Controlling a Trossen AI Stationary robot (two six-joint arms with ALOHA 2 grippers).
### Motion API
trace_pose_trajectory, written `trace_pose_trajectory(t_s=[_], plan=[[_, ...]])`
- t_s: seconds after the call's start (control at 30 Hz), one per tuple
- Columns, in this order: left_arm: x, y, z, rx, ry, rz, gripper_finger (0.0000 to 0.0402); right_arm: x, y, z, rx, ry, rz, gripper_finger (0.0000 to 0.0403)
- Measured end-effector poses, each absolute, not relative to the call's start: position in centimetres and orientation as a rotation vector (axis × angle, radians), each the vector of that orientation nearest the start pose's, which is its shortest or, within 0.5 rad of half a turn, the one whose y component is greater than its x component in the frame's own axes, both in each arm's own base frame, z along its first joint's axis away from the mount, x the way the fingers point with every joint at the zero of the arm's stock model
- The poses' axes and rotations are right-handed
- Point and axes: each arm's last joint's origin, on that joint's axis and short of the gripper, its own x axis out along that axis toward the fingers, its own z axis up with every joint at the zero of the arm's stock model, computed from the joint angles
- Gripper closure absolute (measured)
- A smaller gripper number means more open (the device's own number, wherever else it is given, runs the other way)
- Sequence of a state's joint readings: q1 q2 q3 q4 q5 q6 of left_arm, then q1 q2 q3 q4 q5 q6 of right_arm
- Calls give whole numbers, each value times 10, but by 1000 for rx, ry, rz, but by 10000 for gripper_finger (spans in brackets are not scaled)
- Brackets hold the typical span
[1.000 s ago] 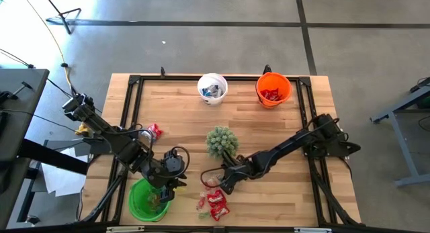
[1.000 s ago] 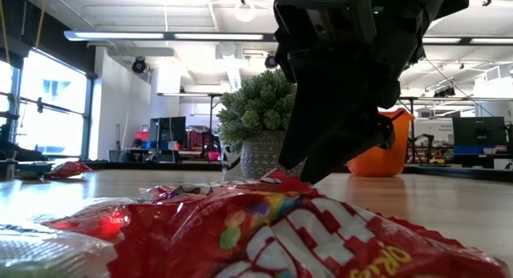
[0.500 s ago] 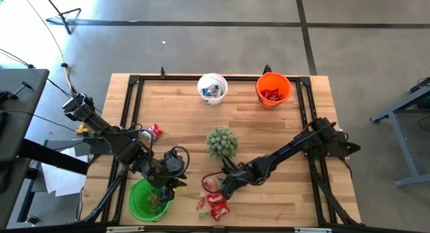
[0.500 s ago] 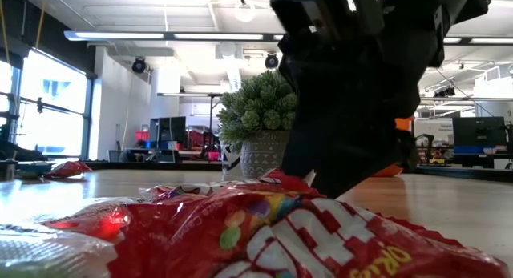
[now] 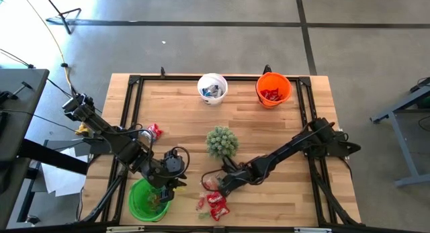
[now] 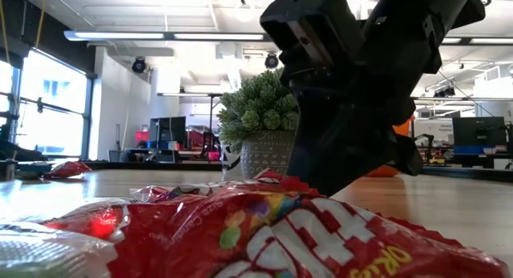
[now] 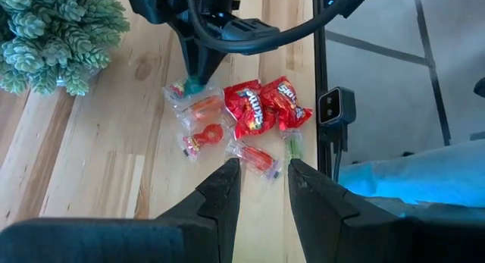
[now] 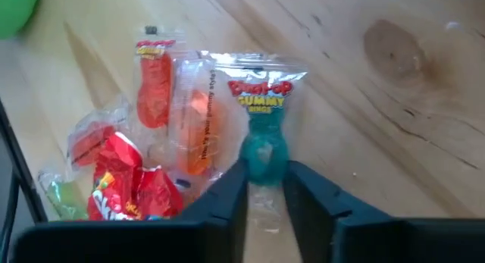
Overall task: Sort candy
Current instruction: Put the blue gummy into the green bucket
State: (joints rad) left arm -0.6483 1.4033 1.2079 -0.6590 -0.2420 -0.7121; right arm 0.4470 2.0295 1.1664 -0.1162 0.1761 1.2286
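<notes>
The candy (image 5: 212, 199) lies in a small pile near the table's front edge: red packets (image 7: 261, 108), clear packets with orange sweets (image 8: 201, 130), and a clear packet with a teal gummy ring (image 8: 264, 151). My right gripper (image 5: 218, 183) is down at the pile's far side, closing on the teal-ring packet. My left gripper (image 5: 169, 180) hangs open and empty over the green bucket (image 5: 146, 201). One red sweet (image 5: 154, 131) lies alone at the left. My right gripper has the teal-ring packet between its two fingers at the clear wrapper end just beyond the ring (image 8: 264, 193). The fingers (image 8: 227, 198) slant down onto it from the table's right. The packet lies flat on the table among the other sweets.
A potted spiky plant (image 5: 222, 142) stands just behind the pile. A white bucket (image 5: 212, 87) and an orange bucket (image 5: 273, 89) stand at the far edge, both with sweets inside. A black frame (image 5: 306, 112) runs round the tabletop.
My right gripper has sunk and moved a little toward the table's near left, onto the far side of the candy pile, rolling its wrist as it went. The candy and my left arm have kept still.
</notes>
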Motion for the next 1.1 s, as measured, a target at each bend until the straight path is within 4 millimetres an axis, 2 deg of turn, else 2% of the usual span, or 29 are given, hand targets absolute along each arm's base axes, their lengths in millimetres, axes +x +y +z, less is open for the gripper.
trace_pose_trajectory(t_s=[0.13,0.47,0.67,0.8,0.97,1.1], plan=[[236,-170,303,-295,858,-88,304,359,166,112,851,930,-356,389],[236,-170,303,-274,855,-98,304,366,170,122,934,863,-254,398],[236,-170,303,-275,852,-97,304,369,170,160,889,760,-185,401],[237,-170,304,-267,836,-79,304,375,170,197,838,619,-159,402],[241,-169,307,-238,748,-22,304,387,173,238,676,514,-138,402],[246,-166,311,-204,681,3,304,391,173,268,540,507,-194,402]])
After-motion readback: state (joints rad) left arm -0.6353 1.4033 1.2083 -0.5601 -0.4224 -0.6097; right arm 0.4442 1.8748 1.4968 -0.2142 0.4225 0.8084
